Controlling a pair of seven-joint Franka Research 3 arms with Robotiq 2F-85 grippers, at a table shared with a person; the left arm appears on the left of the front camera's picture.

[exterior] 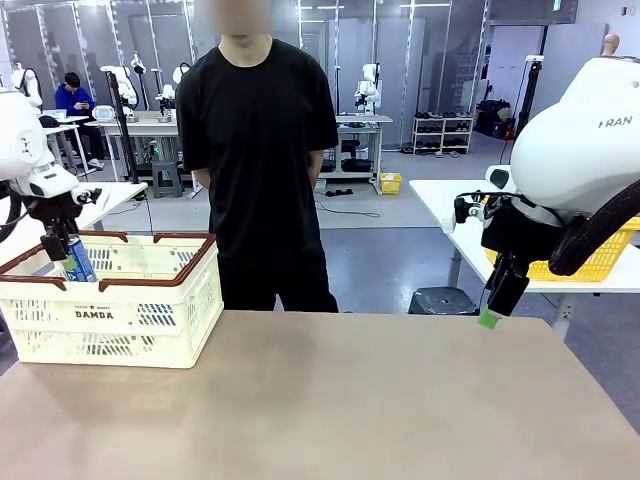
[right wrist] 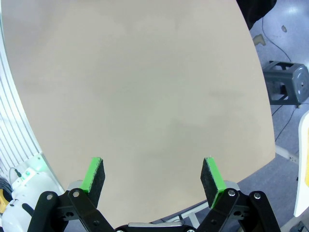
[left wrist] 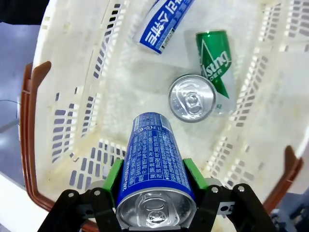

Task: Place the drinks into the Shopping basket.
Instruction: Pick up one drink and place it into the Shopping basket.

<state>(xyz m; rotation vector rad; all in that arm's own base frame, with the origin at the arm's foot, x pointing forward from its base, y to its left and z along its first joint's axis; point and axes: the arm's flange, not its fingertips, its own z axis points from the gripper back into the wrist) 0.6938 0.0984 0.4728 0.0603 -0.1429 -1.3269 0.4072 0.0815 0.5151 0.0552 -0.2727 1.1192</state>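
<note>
The cream-white Shopping basket (exterior: pixel 150 320) with a brown-red rim stands at the table's left end. My left gripper (exterior: pixel 68 258) hangs just inside it, shut on a blue can (left wrist: pixel 155 164) that is clamped between the green pads. On the basket floor (left wrist: pixel 145 77) lie a green can (left wrist: pixel 216 63), another blue can with white markings (left wrist: pixel 161 24), and a can seen from its silver top (left wrist: pixel 191 98). My right gripper (right wrist: pixel 152 176) stands open over the table's right side, nothing between its fingers; it also appears in the front view (exterior: pixel 492 312).
A person in black stands at the far edge of the table (exterior: pixel 330 400), hands behind the back. A yellow mesh basket (exterior: pixel 600 262) rests on another table at the right. A dark stool (right wrist: pixel 288 83) stands on the floor beyond the table edge.
</note>
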